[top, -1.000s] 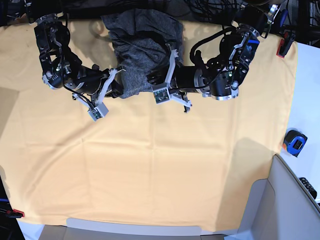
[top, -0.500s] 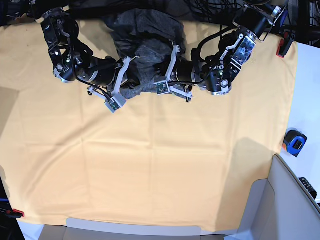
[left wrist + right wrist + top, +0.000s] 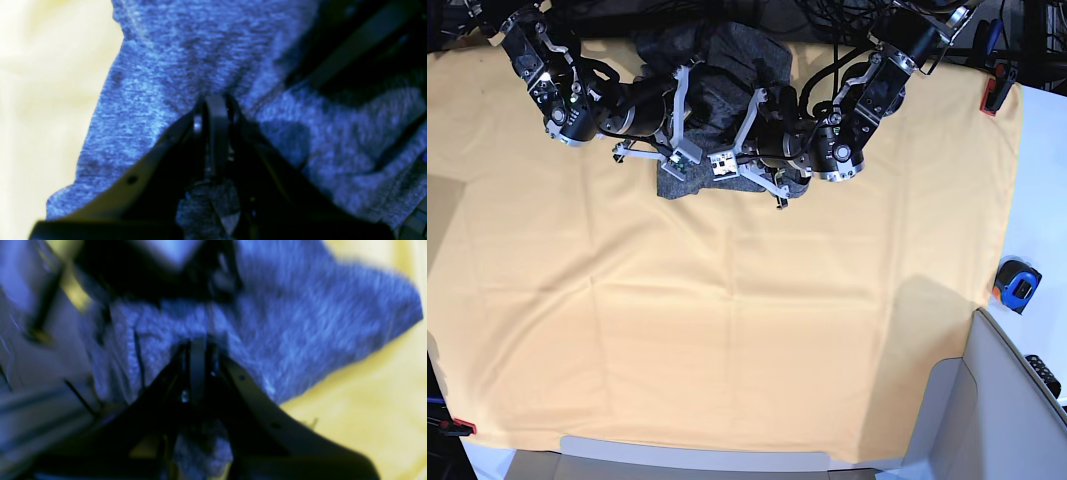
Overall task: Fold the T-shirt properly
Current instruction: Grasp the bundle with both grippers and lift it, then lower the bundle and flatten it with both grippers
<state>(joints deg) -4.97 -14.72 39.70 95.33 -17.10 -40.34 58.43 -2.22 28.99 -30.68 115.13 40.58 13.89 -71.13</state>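
Both end effectors, left [image 3: 215,110] and right [image 3: 198,350], pinch the bunched T-shirt [image 3: 717,75] at the table's [image 3: 727,330] 12 o'clock edge; spreading it flat comes next.

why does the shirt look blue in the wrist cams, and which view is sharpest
Both wrist views have a strong blue cast, turning the grey T-shirt blue and washing the cloth pale yellow; the right wrist is the blurrier, smeared at its left. The base view is sharp and true to colour, with soft shadows on the cloth's left edge.
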